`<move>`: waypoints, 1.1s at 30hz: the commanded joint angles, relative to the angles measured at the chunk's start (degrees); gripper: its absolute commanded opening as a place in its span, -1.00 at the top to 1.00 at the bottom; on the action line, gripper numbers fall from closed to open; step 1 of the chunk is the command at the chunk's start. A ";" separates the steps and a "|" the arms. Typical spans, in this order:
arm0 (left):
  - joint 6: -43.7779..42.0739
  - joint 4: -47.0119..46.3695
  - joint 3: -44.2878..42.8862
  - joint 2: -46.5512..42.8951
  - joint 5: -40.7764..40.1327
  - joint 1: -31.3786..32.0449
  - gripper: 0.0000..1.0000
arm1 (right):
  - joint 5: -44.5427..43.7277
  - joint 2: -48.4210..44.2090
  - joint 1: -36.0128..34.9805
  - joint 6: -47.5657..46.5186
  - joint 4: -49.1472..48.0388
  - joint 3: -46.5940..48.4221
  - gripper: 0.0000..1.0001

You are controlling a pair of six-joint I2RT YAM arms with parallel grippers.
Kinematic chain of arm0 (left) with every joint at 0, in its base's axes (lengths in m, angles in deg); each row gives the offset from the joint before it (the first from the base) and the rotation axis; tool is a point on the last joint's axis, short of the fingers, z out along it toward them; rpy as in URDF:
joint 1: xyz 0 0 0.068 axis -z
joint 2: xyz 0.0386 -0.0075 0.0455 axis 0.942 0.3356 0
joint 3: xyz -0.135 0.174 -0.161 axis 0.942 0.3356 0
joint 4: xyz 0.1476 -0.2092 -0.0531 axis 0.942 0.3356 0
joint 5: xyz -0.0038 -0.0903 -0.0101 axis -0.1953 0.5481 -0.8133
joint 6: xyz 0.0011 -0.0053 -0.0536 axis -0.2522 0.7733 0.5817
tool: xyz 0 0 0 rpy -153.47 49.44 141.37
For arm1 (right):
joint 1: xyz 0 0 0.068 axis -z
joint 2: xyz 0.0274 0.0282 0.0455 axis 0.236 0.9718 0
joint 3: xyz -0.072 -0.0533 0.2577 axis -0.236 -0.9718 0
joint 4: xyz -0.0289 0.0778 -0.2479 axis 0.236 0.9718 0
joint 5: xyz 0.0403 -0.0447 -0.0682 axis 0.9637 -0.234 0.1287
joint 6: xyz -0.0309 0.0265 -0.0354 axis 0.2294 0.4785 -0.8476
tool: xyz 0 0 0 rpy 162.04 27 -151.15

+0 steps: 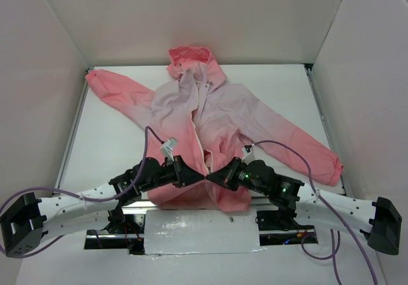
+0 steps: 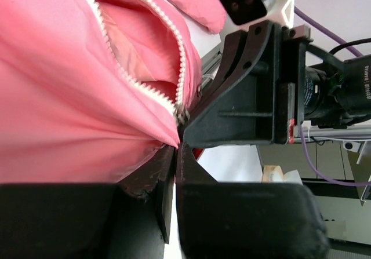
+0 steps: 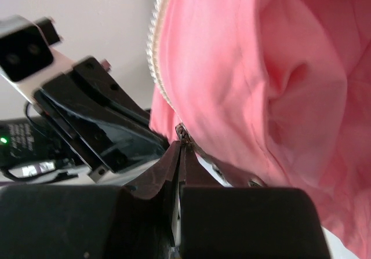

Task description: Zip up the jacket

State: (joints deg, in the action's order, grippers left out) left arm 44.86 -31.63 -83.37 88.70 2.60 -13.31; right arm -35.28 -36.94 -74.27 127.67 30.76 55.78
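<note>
The jacket [image 1: 217, 116] lies flat on the white table [image 1: 108, 151], hood at the far side, sleeves spread, front open, coral pink fading to pale lilac at the chest. Both grippers meet at the lower end of its white zipper [image 2: 134, 80]. My left gripper [image 1: 200, 176] is shut on the pink fabric at the zipper's bottom end [image 2: 175, 145]. My right gripper [image 1: 211, 176] is shut on the small metal zipper slider [image 3: 181, 136] at its fingertips [image 3: 181, 148]. The zipper teeth stand apart above the grippers.
White walls enclose the table on three sides. A silver foil-covered panel [image 1: 201, 231] lies at the near edge between the arm bases. Purple cables [image 1: 148, 138] arc over each arm. The jacket's sleeves reach the far left corner [image 1: 95, 78] and the right edge [image 1: 331, 164].
</note>
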 commanded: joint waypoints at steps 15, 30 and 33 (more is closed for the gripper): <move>-1.25 -10.39 -0.15 3.11 7.65 0.58 1.00 | 2.67 5.61 12.26 -3.61 -7.93 6.72 1.00; -4.15 -2.57 -1.30 -1.27 8.97 0.75 1.00 | 22.12 22.68 19.05 -4.40 2.23 24.56 1.00; -4.50 -1.69 -1.04 -2.68 9.50 0.67 1.00 | 20.18 22.68 19.57 -4.76 4.35 24.74 1.00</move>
State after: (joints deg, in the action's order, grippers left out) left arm 41.61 -34.01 -83.00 87.39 5.57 -13.83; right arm -12.97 -14.17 -56.04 122.47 35.44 77.01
